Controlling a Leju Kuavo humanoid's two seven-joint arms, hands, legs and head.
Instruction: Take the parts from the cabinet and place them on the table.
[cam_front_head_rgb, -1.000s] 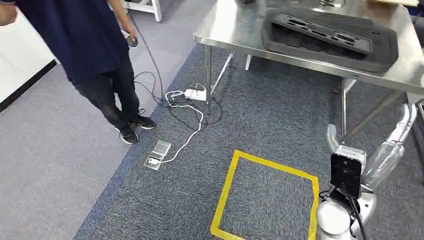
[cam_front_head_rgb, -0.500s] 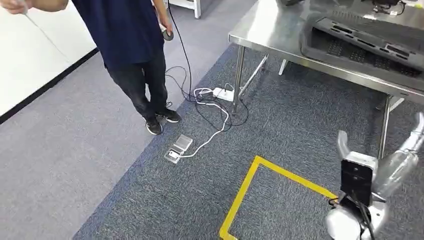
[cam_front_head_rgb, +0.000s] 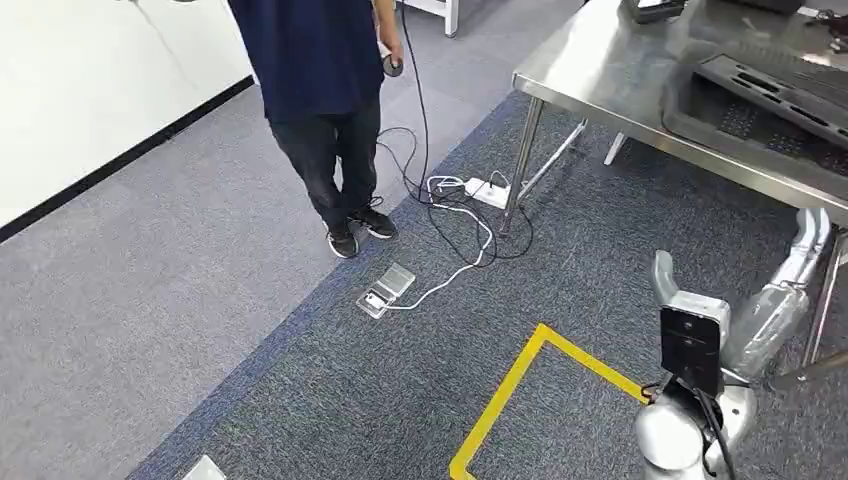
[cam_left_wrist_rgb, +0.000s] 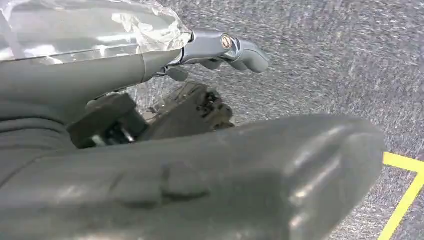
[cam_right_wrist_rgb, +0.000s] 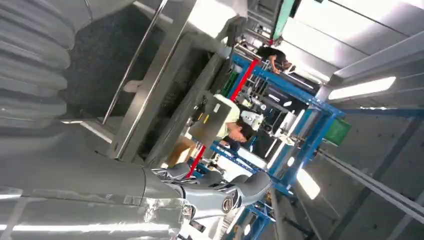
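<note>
A dark grey tray (cam_front_head_rgb: 740, 125) with a flat slotted grey part (cam_front_head_rgb: 790, 85) lying on it rests on the steel table (cam_front_head_rgb: 600, 75) at the upper right. My right hand (cam_front_head_rgb: 770, 300) hangs low beside the table's near edge, fingers stretched out, holding nothing. In the right wrist view that hand (cam_right_wrist_rgb: 200, 195) points past the table toward the room beyond. My left hand (cam_left_wrist_rgb: 200, 165) hangs over the carpet with nothing in it, its thick thumb in front and a finger (cam_left_wrist_rgb: 245, 50) stretched out.
A person (cam_front_head_rgb: 320, 80) in a dark blue shirt stands at the top, holding a cabled device. Cables and a white power strip (cam_front_head_rgb: 488, 188) lie by the table leg, with a metal floor box (cam_front_head_rgb: 385, 291) nearby. Yellow tape (cam_front_head_rgb: 520, 380) marks a square on the carpet.
The whole picture has shifted right, so the camera has turned left. The person and the table now sit further right in the picture. My right hand keeps its pose.
</note>
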